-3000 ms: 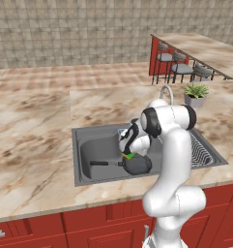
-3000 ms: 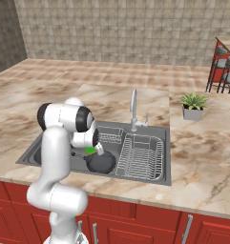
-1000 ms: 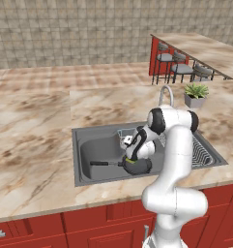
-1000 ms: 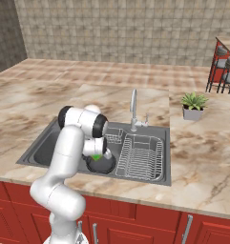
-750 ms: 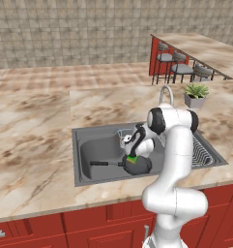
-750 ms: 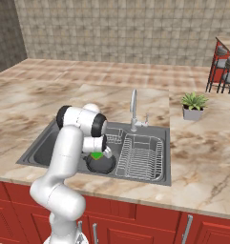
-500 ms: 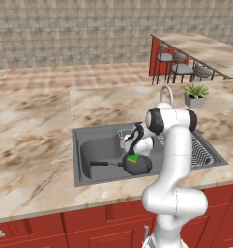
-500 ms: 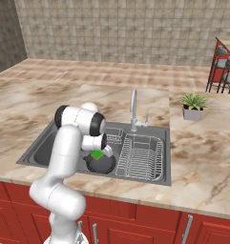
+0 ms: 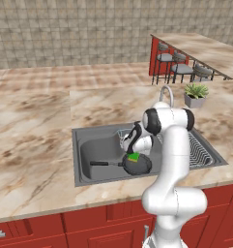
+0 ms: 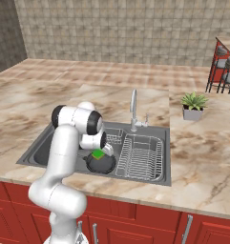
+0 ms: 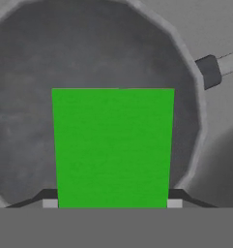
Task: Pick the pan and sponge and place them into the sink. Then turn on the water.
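Note:
The black pan [image 9: 138,166] lies in the dark grey sink [image 9: 91,145], its long handle [image 9: 106,163] pointing left. My gripper [image 9: 133,153] hangs low over the pan, shut on the green sponge [image 9: 133,157]. From the right, the sponge [image 10: 98,153] sits just above the pan [image 10: 100,165], with the gripper [image 10: 100,150] on it. Along the hand, the sponge [image 11: 113,145] stands between the fingertips [image 11: 49,202] of my gripper [image 11: 112,203], over the pan's grey inside [image 11: 89,58]. Whether the sponge touches the pan I cannot tell. No stream shows at the silver faucet [image 10: 133,107].
A ribbed draining rack [image 10: 142,155] fills the sink's right half, with a small wire basket [image 10: 115,137] behind the pan. A potted plant [image 10: 192,106] stands on the counter to the right. Bar stools [image 9: 178,70] line the raised counter beyond.
Three seconds ago the hand held the sponge higher and left of the pan. It has swung over the pan and come down; in the last second it barely moved.

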